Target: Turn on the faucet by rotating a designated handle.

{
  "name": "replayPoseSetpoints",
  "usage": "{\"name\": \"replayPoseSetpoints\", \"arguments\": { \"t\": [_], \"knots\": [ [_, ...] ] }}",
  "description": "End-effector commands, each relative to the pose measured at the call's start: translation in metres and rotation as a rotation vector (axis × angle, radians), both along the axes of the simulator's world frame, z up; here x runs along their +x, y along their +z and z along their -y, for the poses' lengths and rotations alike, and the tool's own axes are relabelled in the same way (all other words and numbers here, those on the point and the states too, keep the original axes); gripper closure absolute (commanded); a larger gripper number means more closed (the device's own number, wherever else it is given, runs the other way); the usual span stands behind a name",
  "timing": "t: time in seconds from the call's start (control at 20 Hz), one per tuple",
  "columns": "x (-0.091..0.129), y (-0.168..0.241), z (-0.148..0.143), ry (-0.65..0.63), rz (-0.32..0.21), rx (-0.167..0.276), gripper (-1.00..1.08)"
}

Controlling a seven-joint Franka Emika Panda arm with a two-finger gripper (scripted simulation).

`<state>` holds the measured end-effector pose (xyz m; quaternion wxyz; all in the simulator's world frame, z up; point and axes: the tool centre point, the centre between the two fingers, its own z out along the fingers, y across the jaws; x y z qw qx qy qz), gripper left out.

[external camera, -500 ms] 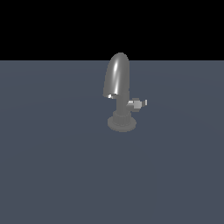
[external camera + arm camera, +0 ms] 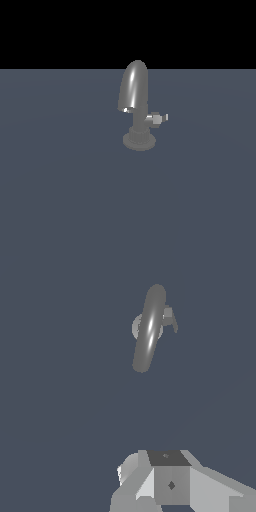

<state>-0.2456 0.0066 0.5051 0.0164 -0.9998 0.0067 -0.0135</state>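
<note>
— Where did the faucet [image 2: 136,107] stand?

— Upright on the flat grey desk [image 2: 60,200], near the middle of the exterior view, its arched spout rising from a round base.

— And the handle [image 2: 157,118]?

— A stubby silver lever sticking out of the stem toward the exterior view's right.

— The claw [image 2: 167,481]?

— Only its grey body showed in the wrist view, well apart from the faucet; apart or together, I could not tell.

In the wrist view, the grey arched metallic faucet spout [image 2: 149,328] covers most of its round base, and the picture's edge cuts off the pale grey gripper body [image 2: 170,483]; its jaws are unseen.
</note>
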Motion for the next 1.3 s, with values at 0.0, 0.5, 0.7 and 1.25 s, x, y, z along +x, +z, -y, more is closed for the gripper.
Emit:
{"name": "replayPoseSetpoints", "arguments": {
  "t": [0.0,0.5,0.7,1.25],
  "knots": [
    [0.005,0.0,-0.001,-0.014,-0.015,0.008,1.08],
    [0.043,0.002,-0.005,-0.121,-0.129,0.067,1.08],
    [0.065,0.001,-0.006,-0.18,-0.191,0.1,1.08],
    [0.124,-0.01,-0.001,-0.348,-0.369,0.193,1.08]
  ]
}}
